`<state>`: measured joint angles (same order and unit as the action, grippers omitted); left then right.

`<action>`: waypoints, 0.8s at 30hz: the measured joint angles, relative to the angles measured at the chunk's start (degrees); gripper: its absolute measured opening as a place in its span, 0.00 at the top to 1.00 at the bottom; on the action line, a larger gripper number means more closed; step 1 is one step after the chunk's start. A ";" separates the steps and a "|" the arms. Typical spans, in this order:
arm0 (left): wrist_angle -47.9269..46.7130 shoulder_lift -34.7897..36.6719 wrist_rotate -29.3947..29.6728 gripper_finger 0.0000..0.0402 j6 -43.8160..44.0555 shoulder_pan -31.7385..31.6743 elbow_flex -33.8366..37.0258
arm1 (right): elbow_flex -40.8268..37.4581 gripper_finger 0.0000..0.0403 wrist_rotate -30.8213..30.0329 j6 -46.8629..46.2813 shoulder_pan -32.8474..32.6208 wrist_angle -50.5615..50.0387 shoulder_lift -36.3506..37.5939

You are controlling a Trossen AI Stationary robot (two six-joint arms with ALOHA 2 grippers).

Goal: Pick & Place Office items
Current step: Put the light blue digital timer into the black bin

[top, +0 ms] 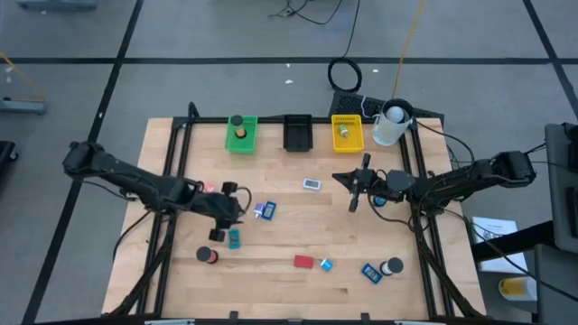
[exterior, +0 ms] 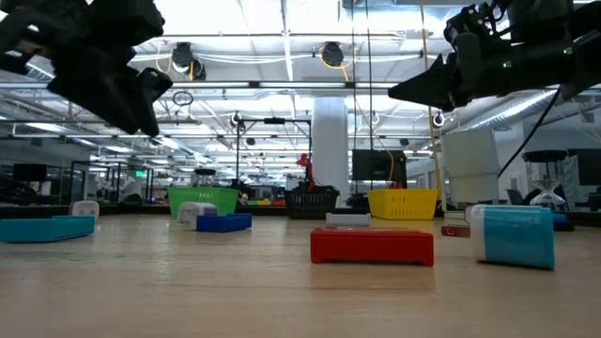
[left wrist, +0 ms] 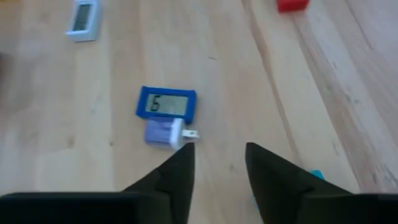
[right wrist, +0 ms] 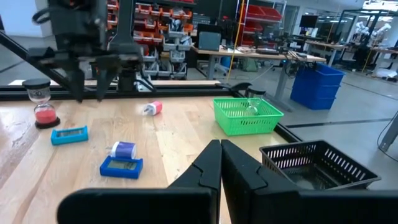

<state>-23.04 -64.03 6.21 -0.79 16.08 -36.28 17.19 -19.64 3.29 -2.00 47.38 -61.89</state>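
Most office items lie loose on the bench, so little looks done: left end effector, fingers apart and empty, hovers just short of a blue block, while right end effector waits closed.

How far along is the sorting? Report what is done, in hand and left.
Done: one item lies in the green tray and another in the yellow tray. In hand: nothing. The left tool hangs open near the blue timer, and the right tool is shut and empty above the table. Left: many pieces lie loose on the wood, among them the red block and the white timer.
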 joint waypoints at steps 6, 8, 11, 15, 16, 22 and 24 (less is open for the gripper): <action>-3.83 -6.15 -0.09 0.44 0.46 2.94 -2.06 | 0.00 1.00 0.02 0.00 0.00 -0.05 -0.01; -7.03 -7.96 -0.39 0.41 0.51 3.78 -3.63 | 0.00 1.00 0.02 0.00 0.00 -0.04 -0.02; -11.74 -10.36 0.19 0.39 0.21 5.57 -6.39 | 0.00 1.00 0.03 0.00 0.00 -0.13 -0.02; -15.11 -14.02 1.64 0.39 -0.22 7.64 -9.30 | 0.00 1.00 0.15 0.23 0.00 -0.16 -0.02; -15.24 -14.97 1.69 0.39 -0.16 7.85 -9.89 | 0.00 1.00 0.15 0.44 0.00 -0.12 -0.02; -17.69 -20.55 1.32 0.39 -0.62 8.73 -13.03 | 0.00 1.00 0.17 0.46 0.00 -0.16 -0.02; -18.99 -21.96 1.05 0.39 -1.80 9.42 -13.93 | 0.00 1.00 0.20 0.48 0.00 -0.17 -0.02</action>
<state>-42.03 -85.99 7.26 -2.59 25.50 -50.21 17.19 -19.44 3.77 -2.00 47.22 -61.91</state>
